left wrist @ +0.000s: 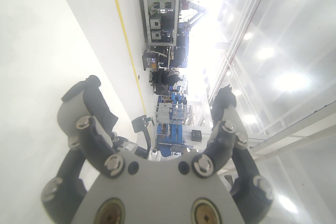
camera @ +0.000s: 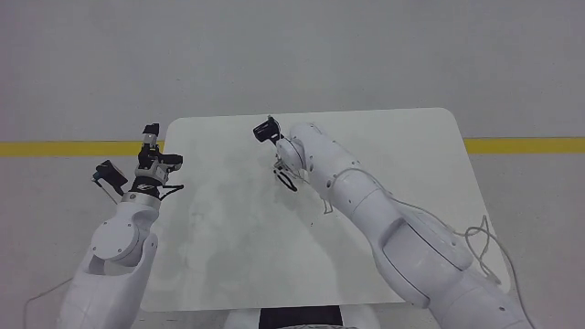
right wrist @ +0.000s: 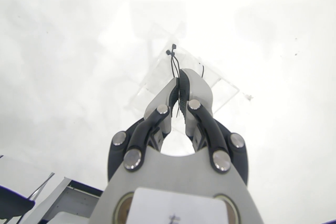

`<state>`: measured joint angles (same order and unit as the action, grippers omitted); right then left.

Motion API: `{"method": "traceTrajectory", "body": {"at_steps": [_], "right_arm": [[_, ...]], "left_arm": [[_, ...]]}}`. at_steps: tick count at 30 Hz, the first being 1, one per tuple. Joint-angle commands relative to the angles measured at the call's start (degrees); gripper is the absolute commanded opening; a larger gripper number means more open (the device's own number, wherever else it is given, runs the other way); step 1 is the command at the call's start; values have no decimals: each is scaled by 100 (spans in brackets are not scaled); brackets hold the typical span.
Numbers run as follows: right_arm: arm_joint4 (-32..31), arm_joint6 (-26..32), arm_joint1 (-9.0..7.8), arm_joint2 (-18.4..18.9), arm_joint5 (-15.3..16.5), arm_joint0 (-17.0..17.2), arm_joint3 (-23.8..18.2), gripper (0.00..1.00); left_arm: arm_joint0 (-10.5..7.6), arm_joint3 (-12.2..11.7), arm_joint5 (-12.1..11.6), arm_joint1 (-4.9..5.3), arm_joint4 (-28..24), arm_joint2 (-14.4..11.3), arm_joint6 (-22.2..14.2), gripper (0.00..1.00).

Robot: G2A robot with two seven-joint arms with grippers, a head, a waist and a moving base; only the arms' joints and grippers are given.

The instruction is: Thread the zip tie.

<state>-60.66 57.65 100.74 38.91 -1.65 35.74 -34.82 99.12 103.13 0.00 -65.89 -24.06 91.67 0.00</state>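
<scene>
Black zip ties (right wrist: pixel 173 62) are pinched between the fingers of the right gripper (right wrist: pixel 180 78), which is clenched tight on them. Two thin strands run out past the fingertips and end in two small heads close together, while their tails trail back between the pads (right wrist: pixel 183 93). Under the fingertips a clear plastic box (right wrist: pixel 223 89) stands on the white bench (camera: pixel 393 146). The heads of the ties hang over it, though whether they touch it cannot be told. One more thin black strand (right wrist: pixel 202 70) curves just beside the right gripper, over the same box.

In the top view the right arm stretches from the bench's near right corner toward its middle, so the gripper and the ties sit a little left of centre, in the far half.

The left gripper (left wrist: pixel 157 96) is released, with its two fingers (left wrist: pixel 90 101) spread wide and nothing between them. It hangs at the bench's left edge, near the far left corner, turned on its side and well apart from the ties and the box.
</scene>
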Motion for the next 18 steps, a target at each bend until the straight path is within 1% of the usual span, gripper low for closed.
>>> {"method": "traceTrajectory", "body": {"at_steps": [1,7,11,14,18], "right_arm": [[-41,51,-68,87,-36,84,-191,0],[-247,183,-295,382,-79,368,-830,0],[-393,284,-416,542,-105,586,-1279,0],[-402,341,-473,630,-35,744,-1545,0],[-406,331,-487,639,30,843,-1650,0]], "left_arm": [[0,0,0,0,0,0,0,100],[0,0,0,0,0,0,0,100],[0,0,0,0,0,0,0,100],[0,0,0,0,0,0,0,100],[0,0,0,0,0,0,0,100]]}}
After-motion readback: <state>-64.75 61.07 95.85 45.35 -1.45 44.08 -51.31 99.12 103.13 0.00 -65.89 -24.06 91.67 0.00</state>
